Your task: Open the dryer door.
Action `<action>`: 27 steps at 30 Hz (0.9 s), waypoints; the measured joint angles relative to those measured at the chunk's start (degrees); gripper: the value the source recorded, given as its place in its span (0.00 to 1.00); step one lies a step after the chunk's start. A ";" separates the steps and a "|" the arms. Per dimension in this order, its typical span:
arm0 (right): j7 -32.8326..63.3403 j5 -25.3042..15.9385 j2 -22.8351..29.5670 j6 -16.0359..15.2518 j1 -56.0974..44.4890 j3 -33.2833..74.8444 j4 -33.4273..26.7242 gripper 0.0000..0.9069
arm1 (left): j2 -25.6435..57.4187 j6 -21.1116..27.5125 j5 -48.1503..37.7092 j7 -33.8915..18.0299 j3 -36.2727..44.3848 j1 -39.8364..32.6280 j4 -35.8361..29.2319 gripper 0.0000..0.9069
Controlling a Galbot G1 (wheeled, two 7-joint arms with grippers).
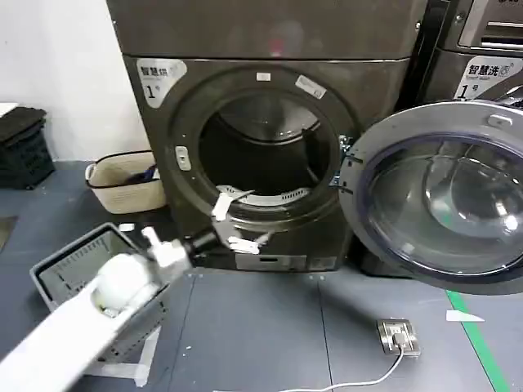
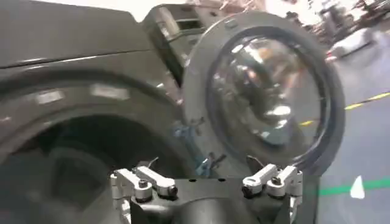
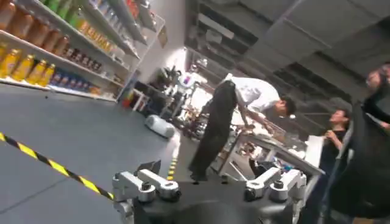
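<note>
The dryer door (image 1: 441, 196) stands swung wide open to the right of the dark dryer (image 1: 159, 135), its grey inner rim and bulging glass facing me. The round drum opening (image 1: 261, 147) is uncovered. My left gripper (image 1: 237, 224) is open at the lower left edge of that opening and holds nothing. In the left wrist view, the left gripper (image 2: 204, 164) has its jaws spread, with the open dryer door (image 2: 268, 91) beyond them. My right gripper (image 3: 207, 173) is open and empty, pointing away into the room.
A woven basket (image 1: 122, 181) sits left of the dryer. A grey plastic crate (image 1: 61, 269) lies under my left arm. A second machine (image 1: 478, 57) stands behind the open door. A floor socket with a cable (image 1: 399, 336) and green tape (image 1: 482, 347) lie on the floor.
</note>
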 joint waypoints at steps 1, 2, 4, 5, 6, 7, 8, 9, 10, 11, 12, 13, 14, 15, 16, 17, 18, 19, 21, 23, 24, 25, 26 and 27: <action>-0.04 0.00 -0.29 -0.02 0.15 -0.29 -0.12 1.00 | 0.80 0.10 -0.63 -0.12 -1.92 1.55 -0.54 1.00; -0.07 0.01 -0.53 -0.03 0.22 -0.49 -0.17 1.00 | 1.56 0.40 -1.45 -0.18 -3.85 3.15 -1.09 1.00; -0.08 0.01 -0.91 -0.03 0.34 -0.83 -0.33 1.00 | 2.85 1.48 -2.98 -0.32 -7.73 6.39 -1.65 1.00; -0.11 0.01 -1.07 -0.06 0.43 -0.98 -0.38 1.00 | 3.39 1.95 -3.85 -0.37 -9.56 7.93 -1.73 1.00; -0.17 0.00 -1.28 -0.08 0.50 -1.21 -0.41 1.00 | 3.87 2.37 -4.61 -0.39 -11.66 9.61 -1.73 1.00; -0.23 0.01 -1.49 -0.11 0.60 -1.43 -0.47 1.00 | 4.22 2.80 -5.19 -0.54 -13.57 11.06 -1.73 1.00; -0.26 0.00 -1.72 -0.16 0.71 -1.66 -0.50 1.00 | 4.50 3.34 -5.92 -0.91 -15.50 12.54 -1.73 1.00; -0.27 0.00 -1.95 -0.21 0.81 -1.86 -0.52 1.00 | 4.75 3.95 -6.90 -1.23 -17.52 14.01 -1.72 1.00; -0.28 -0.02 -2.25 -0.25 0.93 -2.13 -0.57 1.00 | 4.97 4.58 -7.95 -1.53 -19.75 15.60 -1.68 1.00; -0.29 -0.03 -2.60 -0.31 1.07 -2.50 -0.56 1.00 | 5.20 5.33 -9.02 -2.11 -21.65 16.90 -1.69 1.00; -0.30 -0.04 -2.81 -0.38 1.20 -2.77 -0.55 1.00 | 5.47 6.43 -10.33 -2.82 -23.52 18.20 -1.60 1.00; -0.31 -0.06 -3.00 -0.48 1.38 -3.08 -0.51 1.00 | 5.69 7.74 -11.92 -3.43 -25.56 19.63 -1.48 1.00; -0.31 -0.10 -3.18 -0.54 1.56 -3.34 -0.47 1.00 | 5.85 8.82 -13.25 -4.13 -27.25 20.79 -1.38 1.00; -0.33 -0.12 -3.39 -0.60 1.68 -3.63 -0.44 1.00 | 6.09 10.31 -14.70 -5.47 -28.99 21.91 -1.28 1.00; -0.36 -0.12 -3.51 -0.64 1.79 -3.87 -0.33 1.00 | 6.34 11.97 -16.47 -6.89 -30.87 22.98 -1.20 1.00; -0.39 -0.12 -3.63 -0.67 1.89 -4.13 -0.31 1.00 | 6.50 13.38 -17.68 -7.77 -32.19 23.75 -1.19 1.00; -0.43 -0.12 -3.69 -0.67 1.95 -4.30 -0.30 1.00 | 6.65 15.00 -19.07 -8.75 -33.34 24.29 -1.14 1.00; -0.44 -0.10 -3.79 -0.68 2.04 -4.47 -0.31 1.00 | 6.82 16.88 -20.65 -9.90 -34.46 24.61 -0.97 1.00; -0.55 0.02 -3.88 -0.68 2.12 -5.02 -0.29 1.00 | 7.12 20.64 -24.08 -12.28 -36.60 24.92 -0.59 1.00; -0.64 0.13 -3.93 -0.65 2.12 -5.37 -0.36 1.00 | 7.55 24.72 -27.57 -14.96 -38.49 24.84 0.08 1.00; -0.73 0.20 -3.96 -0.60 2.12 -5.54 -0.45 1.00 | 7.84 26.85 -29.39 -16.16 -39.16 24.76 0.37 1.00; -0.76 0.29 -3.96 -0.58 2.11 -5.81 -0.62 1.00 | 8.10 28.76 -31.02 -17.45 -39.67 24.74 0.82 1.00; -0.81 0.37 -3.97 -0.51 2.11 -6.02 -0.70 1.00 | 8.39 30.79 -32.81 -19.10 -40.09 24.79 1.34 1.00; -0.86 0.42 -3.97 -0.48 2.10 -6.24 -0.79 1.00 | 8.73 32.91 -34.79 -20.68 -40.43 24.78 1.84 1.00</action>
